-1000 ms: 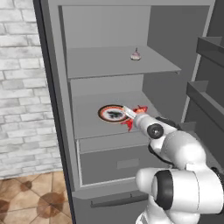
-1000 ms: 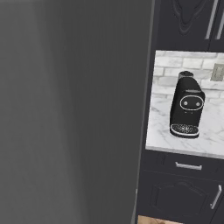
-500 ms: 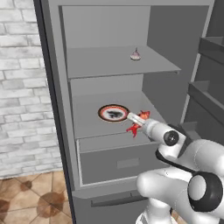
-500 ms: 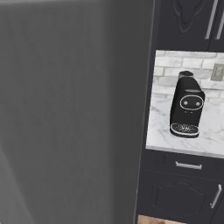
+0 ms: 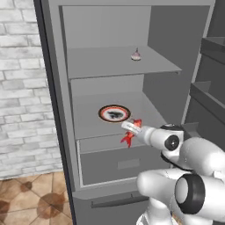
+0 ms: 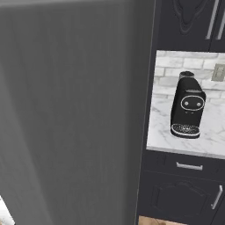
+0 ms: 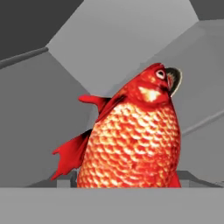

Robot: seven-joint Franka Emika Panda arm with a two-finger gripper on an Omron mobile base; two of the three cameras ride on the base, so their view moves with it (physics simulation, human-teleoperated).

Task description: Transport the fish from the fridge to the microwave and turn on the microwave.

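Plainly, the fish (image 5: 130, 134) was seen gripped in the hand (image 5: 132, 130), whose jaws stood wide about its body, just in front of the middle shelf (image 5: 90, 116) of the open fridge (image 5: 57, 110) and above the drawer (image 5: 118, 165). Behind it on that shelf a round red-rimmed plate (image 5: 114, 113) was set, and a small pinkish item (image 5: 136, 56) was left on the shelf above. Close up, the fish's scaled red-orange body (image 7: 135, 140) was shown with its head uppermost against the grey fridge walls.
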